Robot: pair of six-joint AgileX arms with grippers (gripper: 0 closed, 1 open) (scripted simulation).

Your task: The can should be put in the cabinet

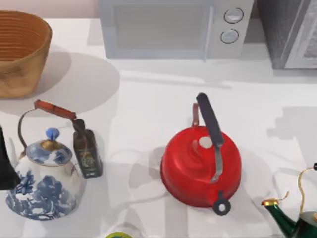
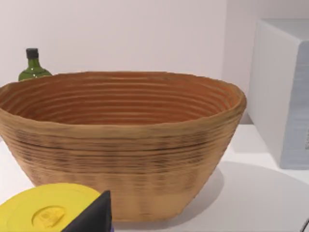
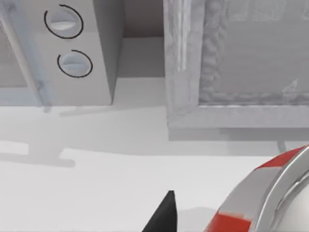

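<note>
1. Black, and seen as one pointed tip, the right tool (image 3: 164, 215) sits low over the white tabletop (image 3: 96, 183). Whether it is apart or together I cannot tell.
2. Close beside that tip curves a silver surface with red patches, which I take for the can (image 3: 260, 203). It lies near the tool, but whether it is clamped or just standing there is not shown.
3. The right wrist is level and faces the back of the tabletop. The microwave (image 3: 72, 48) is ahead of it, with the cabinet (image 3: 241, 58) next to that. This aim suits a carry toward the cabinet, whose front looks closed from here.
4. The left tool (image 2: 94, 215) is a dark wedge at the top view's left edge, apparently parked. Its state cannot be told either.
5. The left wrist faces the wicker basket (image 2: 120, 145), with a yellow lid (image 2: 43, 212) just beside the tool.
6. The red kettle (image 1: 200, 166) stands mid-tabletop, probably something to steer around.
</note>
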